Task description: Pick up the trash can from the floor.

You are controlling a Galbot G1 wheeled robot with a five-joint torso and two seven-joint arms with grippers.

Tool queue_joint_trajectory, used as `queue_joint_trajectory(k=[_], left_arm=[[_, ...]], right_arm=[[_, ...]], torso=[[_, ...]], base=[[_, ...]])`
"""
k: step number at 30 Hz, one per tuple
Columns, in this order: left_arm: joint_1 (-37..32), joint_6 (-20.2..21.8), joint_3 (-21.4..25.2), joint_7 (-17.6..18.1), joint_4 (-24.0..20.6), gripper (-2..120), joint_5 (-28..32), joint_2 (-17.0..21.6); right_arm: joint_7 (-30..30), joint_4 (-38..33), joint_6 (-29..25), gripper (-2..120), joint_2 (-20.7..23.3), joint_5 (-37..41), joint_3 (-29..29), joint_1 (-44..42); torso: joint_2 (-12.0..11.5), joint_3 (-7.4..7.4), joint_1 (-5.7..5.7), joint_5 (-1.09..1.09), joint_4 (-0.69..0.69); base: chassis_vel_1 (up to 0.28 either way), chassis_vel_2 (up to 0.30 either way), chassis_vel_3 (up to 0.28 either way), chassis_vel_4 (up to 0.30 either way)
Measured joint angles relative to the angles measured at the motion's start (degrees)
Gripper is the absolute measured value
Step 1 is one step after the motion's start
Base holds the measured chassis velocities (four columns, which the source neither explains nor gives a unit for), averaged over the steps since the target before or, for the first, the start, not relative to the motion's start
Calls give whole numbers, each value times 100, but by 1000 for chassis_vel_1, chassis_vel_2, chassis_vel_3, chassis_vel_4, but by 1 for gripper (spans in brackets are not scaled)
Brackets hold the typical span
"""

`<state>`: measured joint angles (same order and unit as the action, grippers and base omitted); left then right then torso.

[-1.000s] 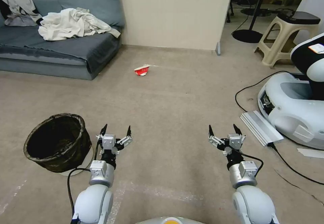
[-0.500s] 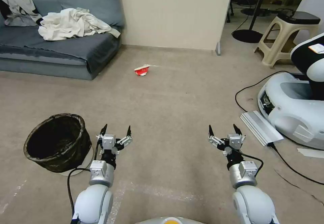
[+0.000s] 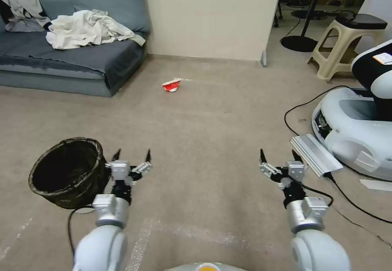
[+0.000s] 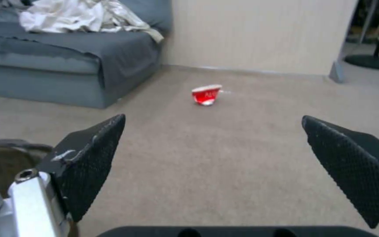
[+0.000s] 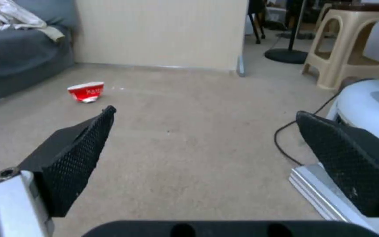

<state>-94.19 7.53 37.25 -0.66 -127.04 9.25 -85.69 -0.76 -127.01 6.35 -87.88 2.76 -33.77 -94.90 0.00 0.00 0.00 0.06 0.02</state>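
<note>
The trash can (image 3: 67,173), a small round bin lined with a dark crinkled bag, stands on the beige carpet floor (image 3: 204,140) at the lower left of the head view. Its rim (image 4: 5,148) shows at the edge of the left wrist view. My left gripper (image 3: 132,154) hovers open just beside the can's right side, with nothing between its fingers. My right gripper (image 3: 277,154) is open too, over bare carpet well to the right.
A crushed red cup (image 3: 172,85) lies on the carpet ahead. A grey sofa (image 3: 73,58) with clothes stands at the back left. A white robot base (image 3: 355,128), a silver bar (image 3: 315,154), cables and a beige stool (image 3: 347,42) are at the right.
My left arm has shifted left, closer to the trash can. My right arm has moved slightly right and nearer. Both grippers stay open.
</note>
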Motion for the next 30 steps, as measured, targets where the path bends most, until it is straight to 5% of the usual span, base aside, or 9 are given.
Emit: queue_joint_trajectory(k=[4, 7, 15, 30], left_arm=[[-298, 418, 322, -37, -683, 100, 519, 20], [-573, 293, 594, -260, -1002, 100, 707, 51], [-746, -65, 650, -392, -950, 100, 741, 49], [-809, -90, 631, -396, -886, 100, 731, -7]], right_arm=[[57, -619, 186, 100, -120, 194, -153, -339], [191, -859, -69, 100, -162, 377, -232, -529], [268, -755, -519, 100, -142, 452, -233, -565], [279, -676, -622, 100, -94, 475, -223, -537]], torso=[[0, 0, 0, -5, -2], [1, -1, -1, -5, -2], [0, -1, -1, -5, -2], [0, 0, -1, -6, -2]], base=[[0, 0, 0, 0], [0, 0, 0, 0], [0, 0, 0, 0], [0, 0, 0, 0]])
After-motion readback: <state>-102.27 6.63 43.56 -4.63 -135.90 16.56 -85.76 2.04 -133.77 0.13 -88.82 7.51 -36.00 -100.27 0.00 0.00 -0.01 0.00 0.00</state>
